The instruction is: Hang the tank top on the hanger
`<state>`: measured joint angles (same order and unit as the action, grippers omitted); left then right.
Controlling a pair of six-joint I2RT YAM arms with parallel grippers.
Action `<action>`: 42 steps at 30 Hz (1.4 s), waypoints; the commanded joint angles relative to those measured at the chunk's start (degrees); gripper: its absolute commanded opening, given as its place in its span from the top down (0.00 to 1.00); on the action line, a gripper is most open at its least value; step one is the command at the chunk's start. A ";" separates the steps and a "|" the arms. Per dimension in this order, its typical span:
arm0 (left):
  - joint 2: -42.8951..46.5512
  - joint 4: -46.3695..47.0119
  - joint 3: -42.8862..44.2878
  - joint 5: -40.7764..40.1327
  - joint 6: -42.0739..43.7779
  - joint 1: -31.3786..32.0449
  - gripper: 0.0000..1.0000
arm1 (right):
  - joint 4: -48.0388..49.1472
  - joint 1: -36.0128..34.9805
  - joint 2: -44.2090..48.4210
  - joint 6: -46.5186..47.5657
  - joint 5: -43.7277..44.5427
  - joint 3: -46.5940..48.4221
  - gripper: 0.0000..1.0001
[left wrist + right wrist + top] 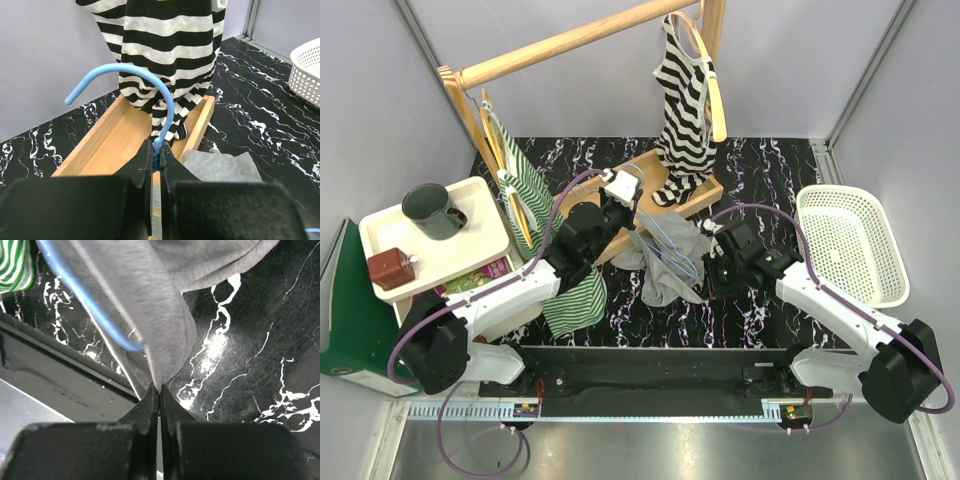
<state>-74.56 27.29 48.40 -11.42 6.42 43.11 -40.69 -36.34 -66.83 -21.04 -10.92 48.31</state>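
Sitting at the far left, a dark green mug and a small red-brown box share a white side table. Just right of it, a green-and-white striped top hangs from the wooden rail.

The left gripper reaches over the light wooden base tray of the rack. Its fingers are pressed together on the stem of the thin light-blue wire hanger, whose hook curls up and to the left above them. Behind the hook, a black-and-white striped top drapes down into the tray.

The plain grey sleeveless tank top hangs loosely over the black marbled table, just in front of the tray and between the two grippers, with the hanger's blue wires running across it.

The right gripper sits at the garment's right edge, fingers closed tight on a fold of the grey knit. In the right wrist view a bend of the blue wire lies against the cloth near that fold.

At the far right stands a white perforated plastic basket, well apart from the garment.
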 commanded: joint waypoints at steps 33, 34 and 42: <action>1.53 9.63 -4.63 5.09 -2.55 0.57 1.00 | 0.95 -1.19 -11.04 1.09 -0.77 22.52 1.00; 1.61 9.63 -4.55 5.18 -2.46 0.74 1.00 | 1.13 -1.19 -11.65 1.00 -0.86 22.70 1.00; 2.49 10.07 -4.90 6.23 -3.86 1.01 1.00 | 4.03 -1.28 -13.59 -0.58 -0.34 23.23 1.00</action>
<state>-74.04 31.59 42.26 -7.07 4.14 43.88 -40.51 -37.01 -79.70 -20.25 -10.55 68.97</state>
